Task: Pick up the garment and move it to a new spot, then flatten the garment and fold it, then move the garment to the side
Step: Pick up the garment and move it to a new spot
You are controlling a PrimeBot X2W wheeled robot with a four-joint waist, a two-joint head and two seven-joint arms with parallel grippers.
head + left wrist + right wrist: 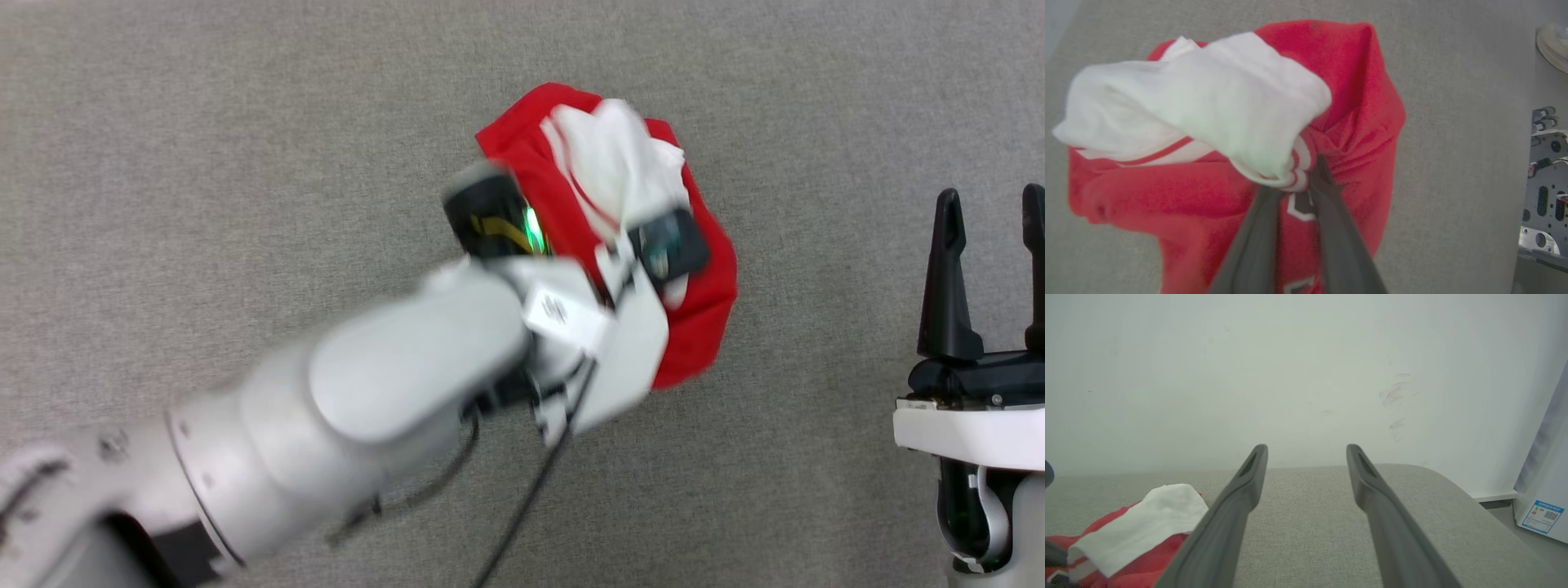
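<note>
Pinching the striped sleeve trim, the left gripper holds the red jersey bunched mid-frame on the grey fabric surface; right gripper is spread, empty. Soft, floppy, I'd grab the shoulders.

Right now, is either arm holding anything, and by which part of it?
The left gripper pinches the red jersey between its jaws, at the striped cuff of its white sleeve. The right gripper holds nothing, jaws apart.

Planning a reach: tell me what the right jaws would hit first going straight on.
The way looks free over the grey surface; the white wall beyond probably comes first, depth unclear.
</note>
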